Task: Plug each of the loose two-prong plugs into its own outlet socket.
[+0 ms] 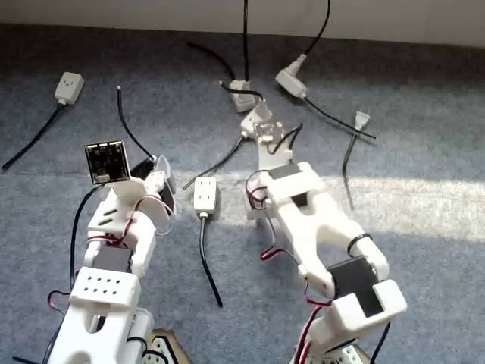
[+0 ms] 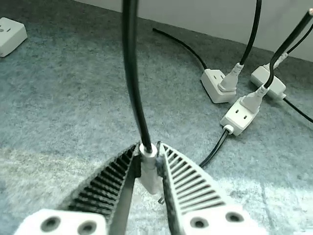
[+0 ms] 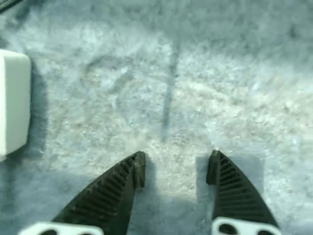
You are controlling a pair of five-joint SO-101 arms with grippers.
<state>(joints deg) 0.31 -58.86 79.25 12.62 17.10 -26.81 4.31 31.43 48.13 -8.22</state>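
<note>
My left gripper (image 2: 149, 164) is shut on a white two-prong plug (image 2: 149, 171). The plug's black cable (image 2: 133, 73) rises from between the fingers, and one prong shows just above the carpet. In the high view this gripper (image 1: 159, 180) sits left of a free outlet socket (image 1: 204, 193). My right gripper (image 3: 176, 164) hangs open over bare carpet beside a white socket block (image 3: 12, 103). In the high view it (image 1: 267, 135) is near a socket (image 1: 254, 117). Another loose plug (image 1: 362, 119) lies at the right.
A lone socket (image 1: 69, 87) lies far left. Three sockets with plugs in them (image 1: 242, 95) (image 1: 292, 82) sit at the back, with black cables trailing over the grey carpet (image 1: 424, 250). A wall edge runs along the back.
</note>
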